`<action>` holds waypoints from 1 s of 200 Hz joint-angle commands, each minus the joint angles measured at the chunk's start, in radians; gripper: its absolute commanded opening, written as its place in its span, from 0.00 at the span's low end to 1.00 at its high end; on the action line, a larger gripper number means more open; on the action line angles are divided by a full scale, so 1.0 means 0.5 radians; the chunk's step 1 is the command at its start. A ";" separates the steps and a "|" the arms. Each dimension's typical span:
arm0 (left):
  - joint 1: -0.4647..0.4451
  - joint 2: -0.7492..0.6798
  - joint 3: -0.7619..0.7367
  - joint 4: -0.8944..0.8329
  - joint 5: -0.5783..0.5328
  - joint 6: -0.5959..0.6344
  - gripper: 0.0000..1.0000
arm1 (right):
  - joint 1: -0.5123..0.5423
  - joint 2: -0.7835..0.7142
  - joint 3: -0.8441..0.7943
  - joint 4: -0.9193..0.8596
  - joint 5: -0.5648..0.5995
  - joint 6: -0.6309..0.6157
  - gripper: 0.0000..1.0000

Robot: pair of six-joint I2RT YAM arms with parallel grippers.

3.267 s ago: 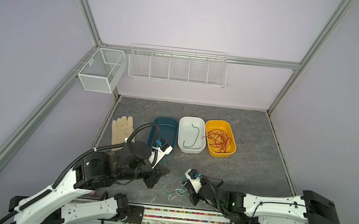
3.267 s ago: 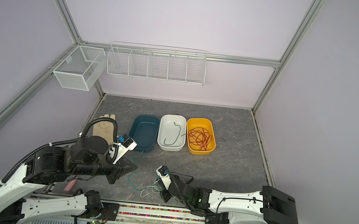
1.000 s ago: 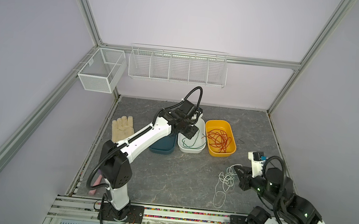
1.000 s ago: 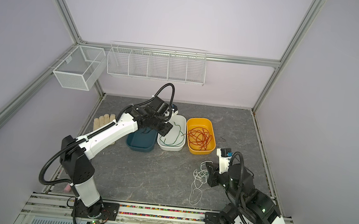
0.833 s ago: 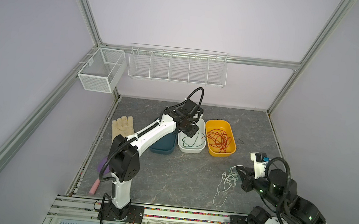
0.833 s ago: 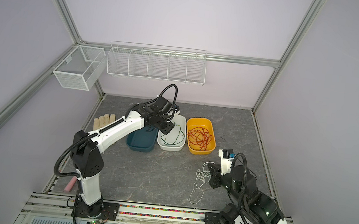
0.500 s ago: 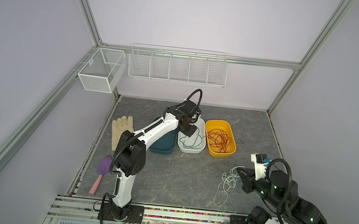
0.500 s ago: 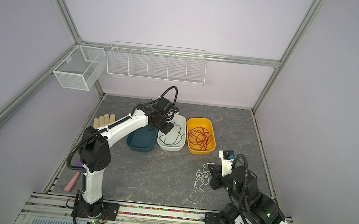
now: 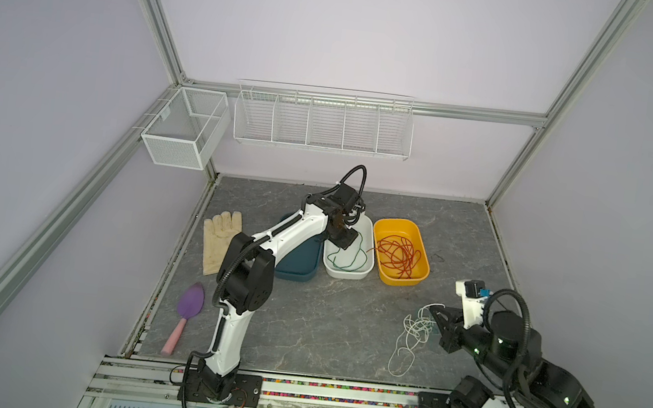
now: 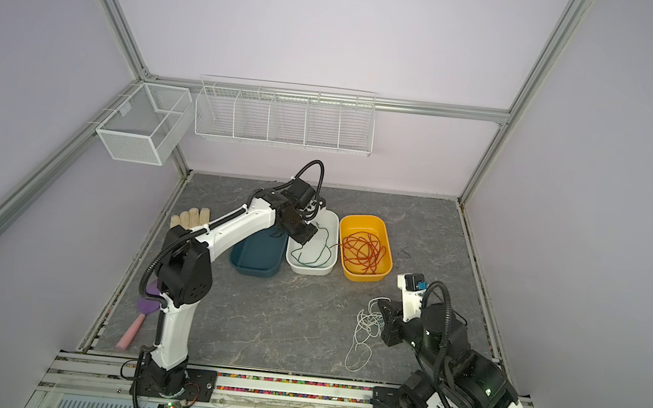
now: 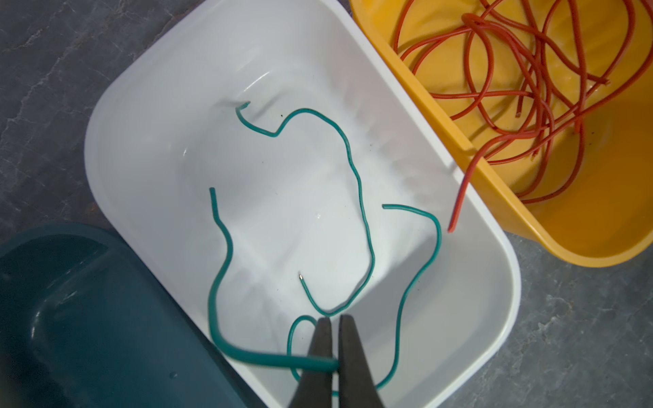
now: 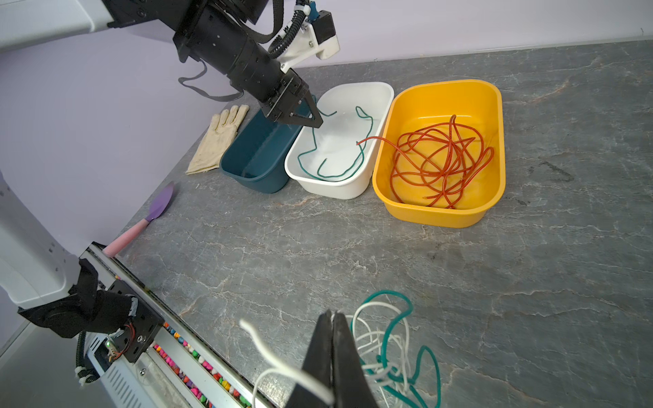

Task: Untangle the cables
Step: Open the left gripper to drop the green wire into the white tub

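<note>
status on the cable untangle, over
Left claw shut on green cable, over white tub. Right claw shut on white cable, tangled with a green strand on the table. Red cable end droops from yellow tub over white tub.

Red-orange cables (image 9: 396, 255) lie loosely coiled in the yellow tub (image 9: 399, 281), one end overhanging the white tub (image 11: 159, 159). Dark green cables (image 11: 359, 190) curl there, one pinched by the fingers (image 11: 319, 342) of the left gripper (image 11: 332, 319). White cables (image 12: 374, 338), knotted with a green one, trail onto the worktop (image 12: 318, 247) from the right gripper (image 12: 332, 314).
</note>
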 commanded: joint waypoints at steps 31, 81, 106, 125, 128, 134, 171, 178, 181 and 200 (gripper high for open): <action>0.005 -0.004 0.080 -0.057 0.066 0.035 0.25 | -0.003 0.021 -0.037 0.047 -0.027 -0.033 0.06; 0.004 -0.174 0.032 -0.054 0.043 -0.018 0.53 | -0.003 0.027 -0.035 0.052 -0.019 -0.032 0.06; 0.004 -0.436 -0.141 0.061 0.145 -0.133 0.66 | -0.005 0.042 -0.016 0.044 -0.027 -0.017 0.06; -0.006 -0.682 -0.395 0.231 0.341 -0.189 0.73 | -0.003 0.063 -0.001 0.054 -0.044 0.014 0.06; -0.012 -0.726 -0.449 0.269 0.358 -0.198 0.74 | -0.002 0.069 0.002 0.057 -0.050 0.019 0.06; -0.032 -0.807 -0.540 0.337 0.374 -0.228 0.76 | -0.003 0.080 0.010 0.061 -0.062 0.030 0.06; -0.267 -1.222 -1.057 0.618 0.428 -0.425 0.78 | -0.005 0.191 0.069 0.095 -0.124 0.090 0.06; -0.334 -1.300 -1.160 0.689 0.426 -0.476 0.78 | -0.004 0.214 0.080 0.098 -0.130 0.099 0.06; -0.359 -1.329 -1.208 0.725 0.428 -0.497 0.79 | -0.003 0.223 0.085 0.096 -0.136 0.103 0.06; -0.541 -1.519 -1.497 0.950 0.436 -0.644 0.79 | -0.004 0.277 0.118 0.098 -0.162 0.131 0.06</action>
